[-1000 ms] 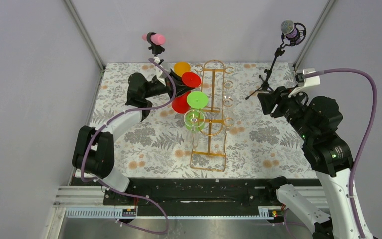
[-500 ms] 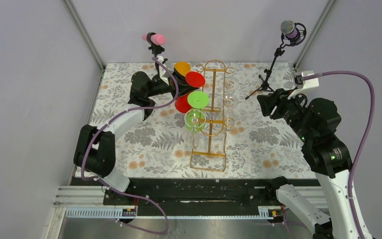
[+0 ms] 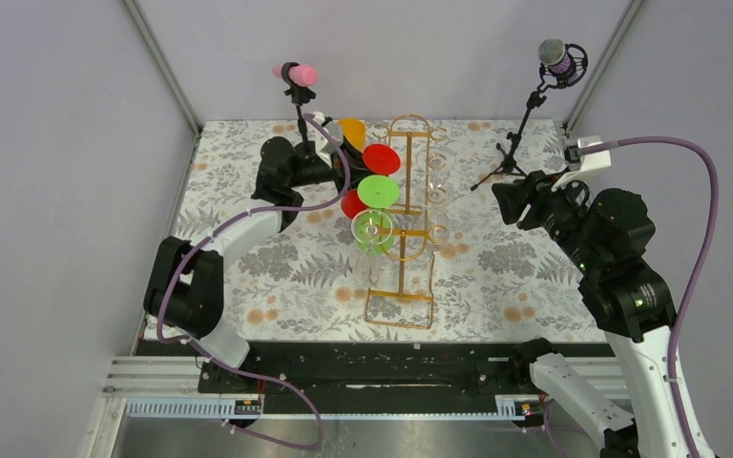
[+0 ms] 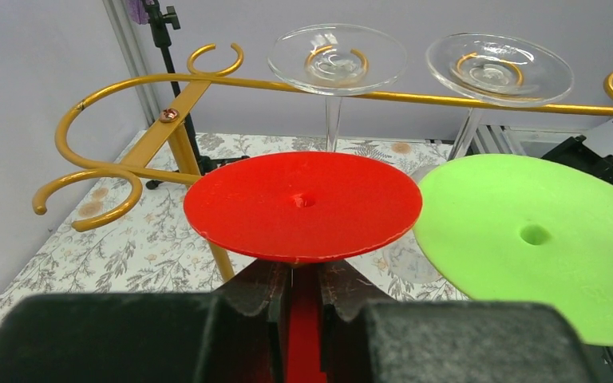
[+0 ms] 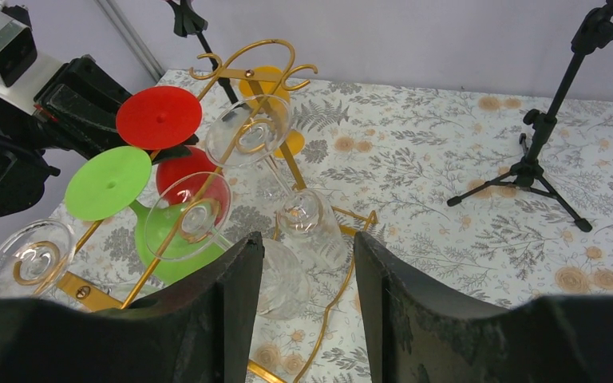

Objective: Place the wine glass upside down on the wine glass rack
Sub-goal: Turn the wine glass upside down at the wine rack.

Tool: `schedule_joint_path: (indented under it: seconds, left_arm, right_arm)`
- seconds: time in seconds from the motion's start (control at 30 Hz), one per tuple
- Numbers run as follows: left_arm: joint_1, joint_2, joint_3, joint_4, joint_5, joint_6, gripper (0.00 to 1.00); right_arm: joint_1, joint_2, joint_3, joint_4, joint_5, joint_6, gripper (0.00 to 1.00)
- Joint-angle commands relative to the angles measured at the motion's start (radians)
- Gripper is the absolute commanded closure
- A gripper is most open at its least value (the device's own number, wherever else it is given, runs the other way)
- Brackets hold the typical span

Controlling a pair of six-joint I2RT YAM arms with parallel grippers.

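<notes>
Red wine glass (image 4: 303,203), inverted, pinched by its stem in the left gripper (image 4: 303,307), just short of the wine glass rack (image 4: 177,108).

Its flat base faces up and sits above the rack's gold rail, on the left arm's side. The rim of that base nearly meets the rim of the green glass (image 4: 535,239) already hanging beside it. Two clear glasses (image 4: 337,57) hang on the rail's far side, and the curled hooks (image 4: 88,195) at the rail's end stand free. The right gripper (image 5: 307,311) hovers over the rack's other side, fingers spread with nothing between them; bare floral table (image 3: 534,277) lies below it. Compared with a second ago, the red base has shifted toward the rack and the left arm has reached further in, while the right arm has barely moved.
</notes>
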Motion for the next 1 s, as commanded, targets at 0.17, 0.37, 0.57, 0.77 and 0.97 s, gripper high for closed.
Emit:
schedule_joint_path:
  seconds: [0.17, 0.37, 0.57, 0.77, 0.97]
  left_arm:
    - [-0.005, 0.005, 0.019, -0.058, 0.025, 0.045, 0.76]
    - [0.005, -0.025, 0.040, -0.225, -0.013, 0.139, 0.61]
    - [0.044, -0.071, 0.025, -0.285, -0.063, 0.182, 0.54]
    - [0.129, -0.121, -0.014, -0.261, -0.078, 0.160, 0.49]
    - [0.191, -0.154, -0.044, -0.197, -0.075, 0.094, 0.47]
  right_arm:
    - [-0.006, -0.010, -0.004, 0.035, -0.020, -0.014, 0.46]
    - [-0.006, -0.016, -0.014, 0.034, -0.018, -0.014, 0.46]
    - [-0.007, -0.014, -0.012, 0.035, -0.018, -0.013, 0.46]
    - [-0.006, -0.009, -0.009, 0.036, -0.016, -0.013, 0.46]
    - [-0.007, -0.007, -0.006, 0.034, -0.018, -0.017, 0.45]
